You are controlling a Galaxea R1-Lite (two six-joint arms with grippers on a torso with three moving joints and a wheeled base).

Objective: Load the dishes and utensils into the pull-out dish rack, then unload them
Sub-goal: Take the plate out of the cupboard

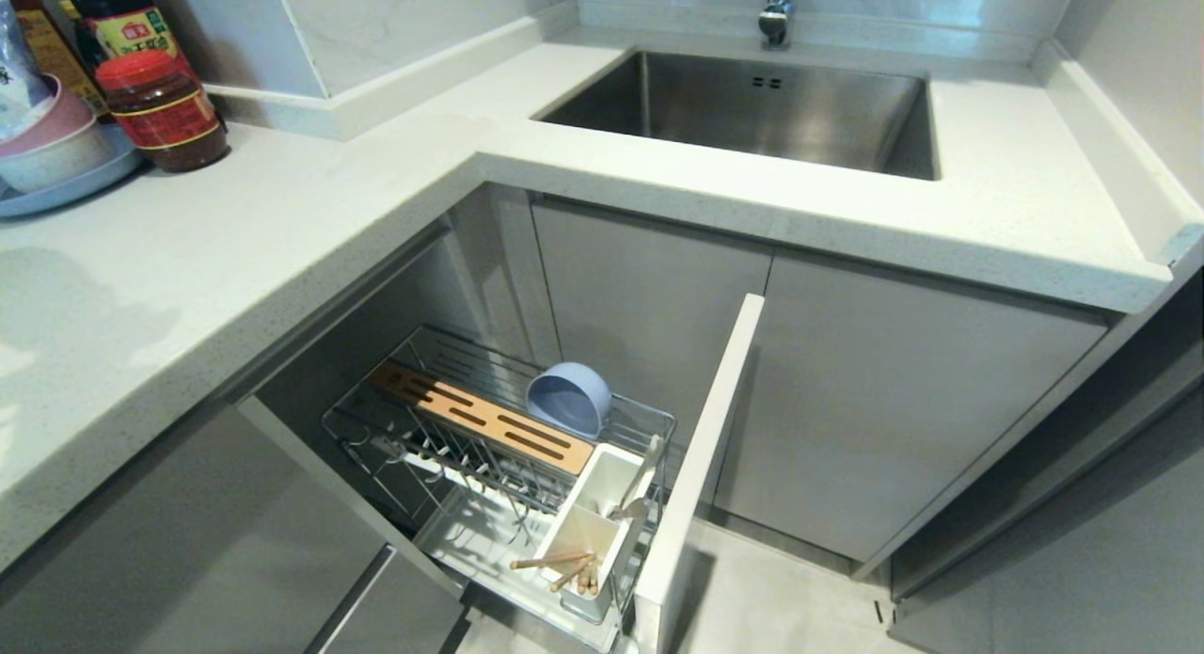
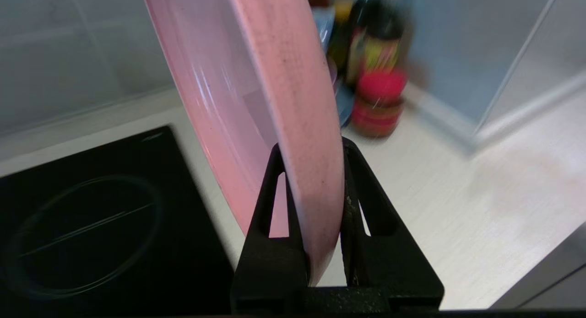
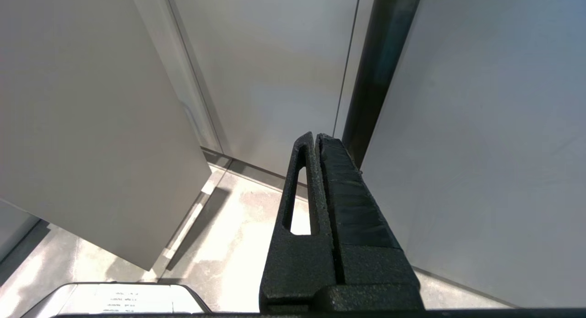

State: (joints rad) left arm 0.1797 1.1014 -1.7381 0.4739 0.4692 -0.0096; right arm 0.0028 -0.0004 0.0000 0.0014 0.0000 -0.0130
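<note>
My left gripper [image 2: 312, 148] is shut on the rim of the pink plate [image 2: 256, 80], which stands on edge above the white worktop next to a black hob; neither shows in the head view. Under the counter the pull-out dish rack [image 1: 649, 419] stands drawn out. A pale blue-grey bowl [image 1: 567, 399] leans on its side at the rack's back. The white utensil box [image 1: 602, 480] holds wooden chopsticks [image 1: 564, 567] and slim metal utensils [image 1: 641, 489]. My right gripper [image 3: 317, 137] is shut and empty, parked low beside the cabinet fronts.
A red-lidded jar [image 1: 162, 111], sauce bottles [image 1: 118, 19] and a blue plate stacked with bowls [image 1: 52, 155] stand at the worktop's back left. The steel sink [image 1: 752, 108] lies behind the rack. A wooden slotted board [image 1: 480, 414] tops the rack. The black hob [image 2: 91, 226] lies beside the left gripper.
</note>
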